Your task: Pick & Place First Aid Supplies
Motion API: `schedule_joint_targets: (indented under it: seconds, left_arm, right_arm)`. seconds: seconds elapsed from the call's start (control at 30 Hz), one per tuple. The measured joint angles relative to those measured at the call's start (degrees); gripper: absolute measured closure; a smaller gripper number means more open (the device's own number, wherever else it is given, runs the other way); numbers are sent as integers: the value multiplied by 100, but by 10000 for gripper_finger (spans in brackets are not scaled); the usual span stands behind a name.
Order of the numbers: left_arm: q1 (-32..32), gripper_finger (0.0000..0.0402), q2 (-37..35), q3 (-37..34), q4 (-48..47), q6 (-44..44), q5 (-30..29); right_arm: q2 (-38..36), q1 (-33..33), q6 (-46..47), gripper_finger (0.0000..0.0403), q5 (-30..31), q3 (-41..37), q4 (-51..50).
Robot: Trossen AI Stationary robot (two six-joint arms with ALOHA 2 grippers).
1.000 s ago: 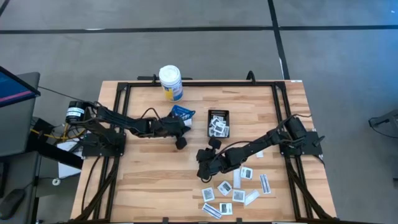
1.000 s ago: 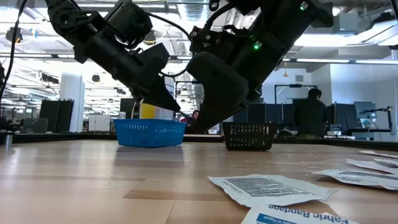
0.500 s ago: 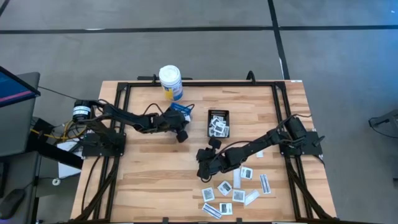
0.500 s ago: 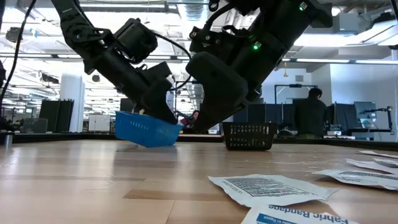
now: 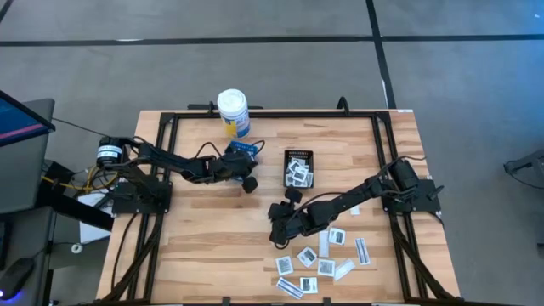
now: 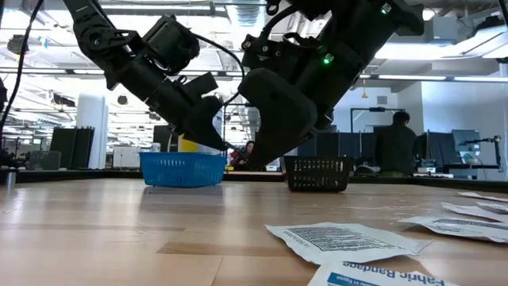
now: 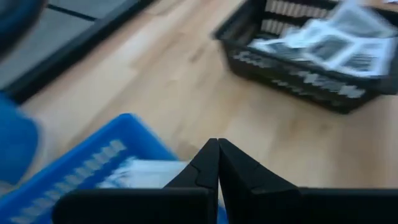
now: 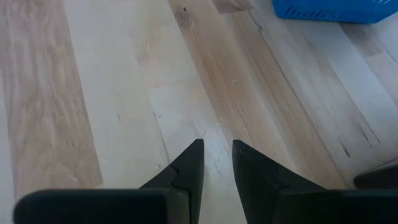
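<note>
"Fabric Bandage" partly readable on nearest packet (image 6: 397, 276); other print illegible.

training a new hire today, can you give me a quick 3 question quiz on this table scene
1. True or false: the black tray already holds white packets.
2. Which tool is at the blue tray: A) left tool B) right tool
3. Fill in: the loose packets lie on the wooden ____.

Key: 1 true; 2 A; 3 table
</note>
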Motion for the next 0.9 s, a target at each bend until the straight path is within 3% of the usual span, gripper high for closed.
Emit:
schedule_joint_targets:
  seconds: [0.23, 0.57, 0.77, 0.9]
  left_arm:
    - [0, 394, -72, -7, -388, 1, -994]
    - [131, 393, -72, -7, -441, -20, -1119]
    - [37, 394, -335, -7, -447, -16, -1110]
    - [-223, 392, -969, -4, -428, -17, -614]
  right_arm:
    - [0, 49, 32, 325, -2, -24, 39]
    - [0, 126, 338, 325, -88, -232, 175]
    - [0, 240, 247, 325, -961, -205, 271]
    - [0, 390, 153, 325, -1675, -162, 281]
